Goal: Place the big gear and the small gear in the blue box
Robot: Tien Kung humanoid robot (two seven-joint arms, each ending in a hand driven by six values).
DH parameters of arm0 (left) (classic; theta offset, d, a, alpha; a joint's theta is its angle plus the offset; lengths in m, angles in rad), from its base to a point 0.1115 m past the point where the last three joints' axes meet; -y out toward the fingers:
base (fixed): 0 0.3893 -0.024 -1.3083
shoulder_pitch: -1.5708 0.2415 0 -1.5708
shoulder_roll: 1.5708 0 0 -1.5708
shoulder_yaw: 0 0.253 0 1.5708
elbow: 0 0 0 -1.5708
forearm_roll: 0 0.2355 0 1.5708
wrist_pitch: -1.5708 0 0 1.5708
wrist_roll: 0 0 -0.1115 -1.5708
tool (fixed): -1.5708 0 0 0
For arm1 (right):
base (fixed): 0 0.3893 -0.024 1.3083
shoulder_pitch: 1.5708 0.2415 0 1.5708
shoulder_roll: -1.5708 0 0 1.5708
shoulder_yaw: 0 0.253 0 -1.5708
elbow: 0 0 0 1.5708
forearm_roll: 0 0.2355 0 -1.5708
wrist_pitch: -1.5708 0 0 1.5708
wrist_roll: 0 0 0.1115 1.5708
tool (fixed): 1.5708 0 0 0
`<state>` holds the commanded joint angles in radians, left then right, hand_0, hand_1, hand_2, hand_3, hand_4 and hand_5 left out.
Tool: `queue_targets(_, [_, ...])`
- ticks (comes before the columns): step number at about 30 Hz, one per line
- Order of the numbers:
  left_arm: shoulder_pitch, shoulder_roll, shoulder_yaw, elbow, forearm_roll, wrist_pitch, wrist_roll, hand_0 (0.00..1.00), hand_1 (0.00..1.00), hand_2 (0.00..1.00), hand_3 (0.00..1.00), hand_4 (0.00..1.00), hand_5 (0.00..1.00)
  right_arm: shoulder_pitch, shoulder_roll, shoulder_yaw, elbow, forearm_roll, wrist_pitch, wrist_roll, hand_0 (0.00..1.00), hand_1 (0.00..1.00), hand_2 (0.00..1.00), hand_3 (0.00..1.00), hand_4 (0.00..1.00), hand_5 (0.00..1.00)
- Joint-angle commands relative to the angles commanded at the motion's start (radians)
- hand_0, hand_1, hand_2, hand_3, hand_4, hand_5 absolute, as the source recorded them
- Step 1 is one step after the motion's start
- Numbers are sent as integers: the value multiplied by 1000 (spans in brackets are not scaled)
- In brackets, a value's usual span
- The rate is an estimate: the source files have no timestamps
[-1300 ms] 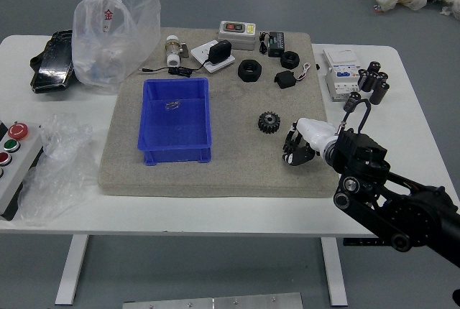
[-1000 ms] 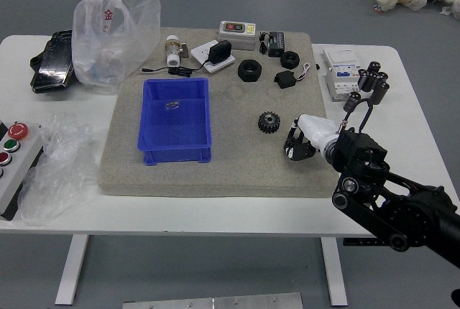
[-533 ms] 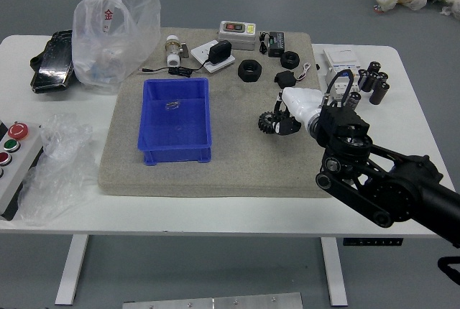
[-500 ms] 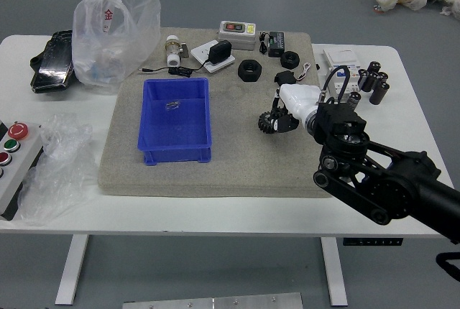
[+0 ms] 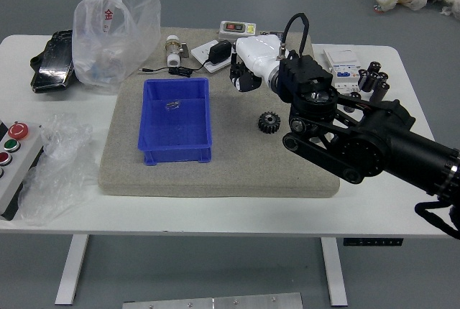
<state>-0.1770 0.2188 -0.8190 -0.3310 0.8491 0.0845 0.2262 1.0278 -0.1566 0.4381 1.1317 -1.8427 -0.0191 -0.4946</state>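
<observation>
One gear [image 5: 269,122] on mat [image 5: 215,181], right hand [image 5: 259,57] beyond.

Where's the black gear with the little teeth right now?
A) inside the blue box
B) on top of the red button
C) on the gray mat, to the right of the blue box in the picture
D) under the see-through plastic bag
C, because the toothed gear lies on the gray mat, out past the right side of the blue box.
</observation>
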Motion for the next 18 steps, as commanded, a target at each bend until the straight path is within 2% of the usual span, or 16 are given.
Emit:
queue_targets(4, [-1,-2,-3,0,4,-1,2,645,550,547,653,654,303,-21,7,20,17,27,-64,74,211,343,311,594,318,2])
queue_targets(7, [-3,-6,-10,-2,17,-4,6,645,550,548,653,654,303,-71,-4,69,66,96,-118,127,213,348,328,615,306,2])
queue_targets(12, [-1,-15,-21,-4,36,-8,16,645,550,548,653,654,303,-145,-16,172,120,276,-224,264,213,348,328,615,306,2])
queue_targets(13, [-1,-16,-23,-4,38,-9,18,645,549,548,653,654,303,-157,-16,194,122,318,-242,302,246,357,352,629,314,2])
queue_targets(15, [-1,-19,-26,-5,44,-10,20,645,549,548,653,654,303,-177,-14,231,122,391,-257,369,246,357,352,629,314,2])
queue_targets(18, [-2,-21,-29,-5,49,-11,21,645,549,548,653,654,303,-202,-15,268,122,504,-243,470,246,357,352,629,314,2])
